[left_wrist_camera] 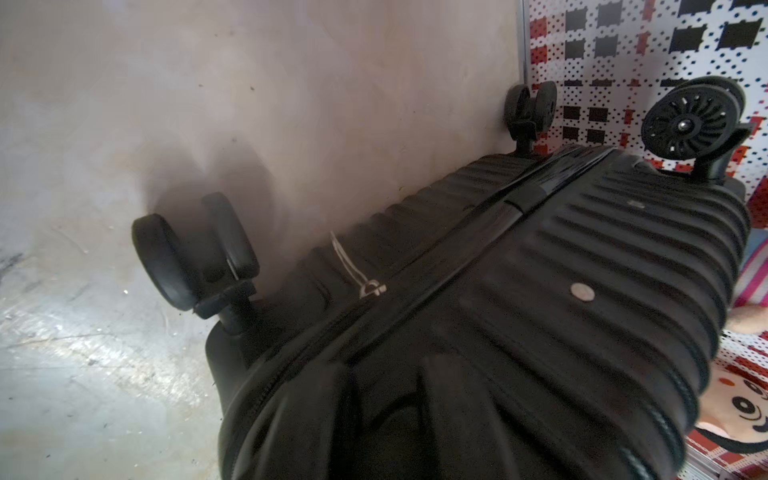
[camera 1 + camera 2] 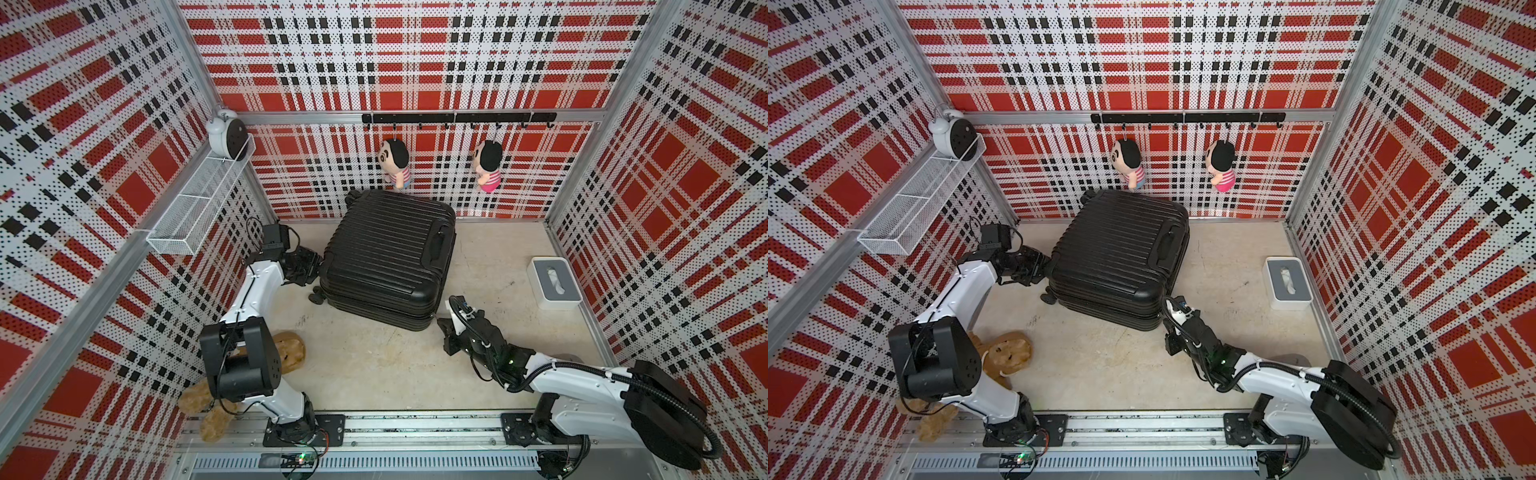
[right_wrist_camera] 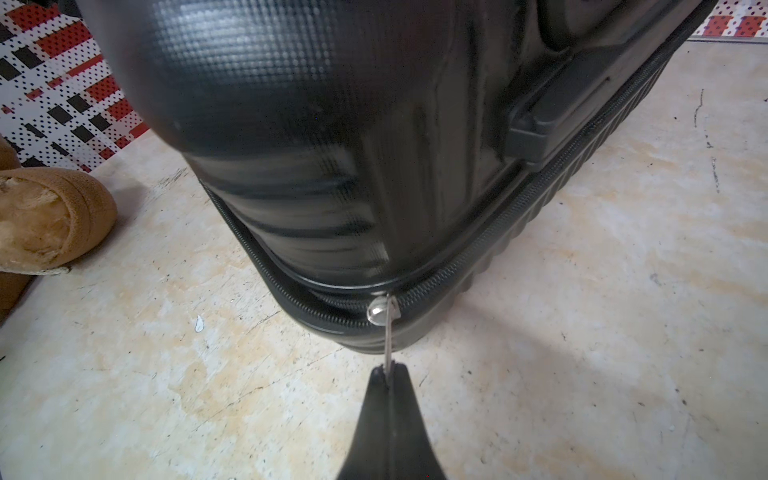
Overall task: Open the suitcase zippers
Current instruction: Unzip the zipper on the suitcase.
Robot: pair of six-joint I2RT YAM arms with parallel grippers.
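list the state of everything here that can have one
suitcase: lying flat, lid down
zipper track: closed one side of slider, seemingly parted the other
corner zipper pull: pinched, pulled taut
right gripper: shut on corner zipper pull
wheel-end zipper pull: free, lying on shell
left gripper: near wheel end, jaws unclear
tissue box: tissue showing in slot

We see a black suitcase (image 2: 386,249), silver zipper pull (image 3: 388,336), red-black-white plaid walls (image 2: 415,54) (dotted throughout), and a tan teddy (image 2: 293,353).
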